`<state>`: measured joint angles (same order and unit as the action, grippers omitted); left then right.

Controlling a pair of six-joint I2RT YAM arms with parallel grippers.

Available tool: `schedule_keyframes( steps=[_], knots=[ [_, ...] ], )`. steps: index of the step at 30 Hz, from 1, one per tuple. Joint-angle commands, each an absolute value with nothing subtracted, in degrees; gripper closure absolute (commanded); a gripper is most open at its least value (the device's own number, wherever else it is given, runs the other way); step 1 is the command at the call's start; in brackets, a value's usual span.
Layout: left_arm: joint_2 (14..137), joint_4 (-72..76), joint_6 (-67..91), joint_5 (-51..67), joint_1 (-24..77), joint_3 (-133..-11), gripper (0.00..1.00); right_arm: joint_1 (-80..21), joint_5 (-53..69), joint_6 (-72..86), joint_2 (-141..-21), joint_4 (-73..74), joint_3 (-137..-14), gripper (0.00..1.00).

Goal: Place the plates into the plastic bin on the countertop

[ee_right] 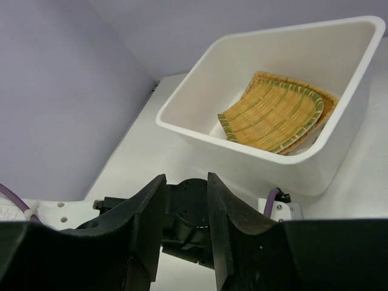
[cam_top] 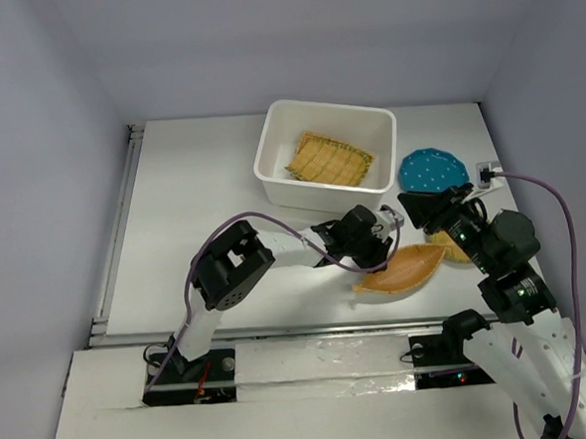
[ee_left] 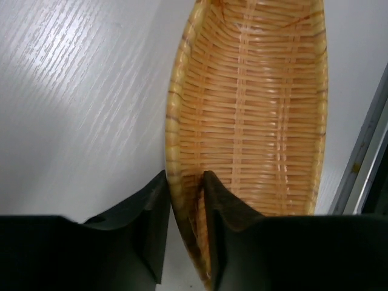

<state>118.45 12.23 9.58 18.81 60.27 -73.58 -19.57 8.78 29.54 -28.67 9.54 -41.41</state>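
Observation:
A leaf-shaped wicker plate lies on the white countertop in front of the bin. My left gripper is shut on its near rim, one finger inside the plate and one outside. The white plastic bin holds a fan-shaped wicker plate lying on another wicker plate. The teal dotted plate rests right of the bin. My right gripper hovers open and empty near it. Part of a round wicker plate shows under the right arm.
A metal rail runs along the countertop's left edge. A small white camera mount with a purple cable sits on the right arm's wrist. Grey walls enclose the back and sides.

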Motion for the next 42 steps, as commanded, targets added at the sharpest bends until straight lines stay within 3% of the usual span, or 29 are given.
schedule_keyframes(
  steps=[1, 2, 3, 8, 17, 21, 26, 29, 33, 42],
  knots=[
    [119.4, 10.8, 8.7, 18.4, 60.6, -75.7, 0.83, -19.9, 8.3, 28.8, -28.1, 7.6, -41.5, 0.61],
    [119.4, 10.6, 8.8, 18.0, 60.6, -75.5, 0.98, -19.9, 8.1, 28.9, -28.0, 7.7, -41.5, 0.61],
    [118.8, 10.6, 8.9, 17.4, 60.6, -75.2, 1.0, -19.9, 7.5, 28.9, -28.0, 7.8, -41.5, 0.62],
    [111.3, 14.1, 11.6, 15.2, 60.6, -67.4, 1.0, -19.9, 5.5, 29.7, -27.3, 8.8, -42.1, 0.62],
    [86.4, 17.2, 16.4, 7.1, 60.6, -57.6, 1.0, -19.9, -1.2, 30.9, -23.7, 10.9, -44.5, 0.64],
    [76.1, 18.1, 18.8, 2.4, 56.8, -54.3, 1.0, -19.9, -8.0, 30.1, -18.6, 14.3, -48.1, 0.61],
    [71.6, 18.6, 19.8, 1.1, 48.4, -55.3, 1.0, -19.9, -7.5, 30.1, -17.5, 15.2, -49.6, 0.61],
    [73.7, 17.2, 16.9, 2.1, 43.0, -59.8, 1.0, -19.9, -6.0, 31.0, -19.4, 15.2, -48.0, 0.61],
    [87.3, 5.3, 7.8, -2.7, 38.8, -79.2, 1.0, -19.9, -5.5, 31.8, -19.8, 14.0, -45.8, 0.61],
    [113.5, -13.5, -1.4, 15.6, 32.2, -116.0, 1.0, -19.9, -5.3, 33.0, -20.6, 13.4, -41.6, 0.61]
  ],
)
